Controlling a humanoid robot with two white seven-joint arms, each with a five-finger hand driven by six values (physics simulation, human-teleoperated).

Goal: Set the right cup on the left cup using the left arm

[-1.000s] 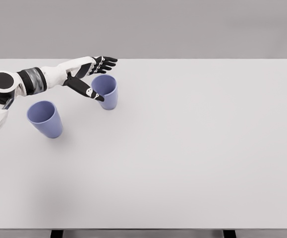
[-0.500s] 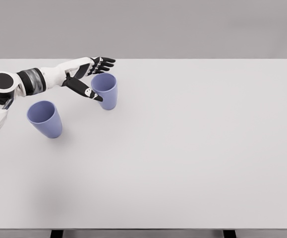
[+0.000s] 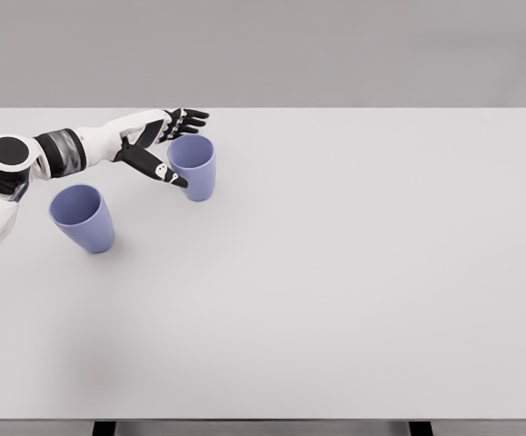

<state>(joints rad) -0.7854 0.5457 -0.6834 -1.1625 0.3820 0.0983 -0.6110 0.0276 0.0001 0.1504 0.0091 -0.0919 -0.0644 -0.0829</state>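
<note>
Bright, even light; soft shadows

The left arm (image 3: 58, 150) is cut off by the picture's left edge, so its shoulder and upper part lie outside the frame. The left hand (image 3: 158, 145) stands beside the right cup (image 3: 192, 167), and its thumb covers part of that cup's left wall; whether thumb or fingers touch the cup cannot be told. The cup's base contact on that side is in view. The table (image 3: 335, 291) is cut off at the bottom edge, where only dark stubs of its legs show.
</note>
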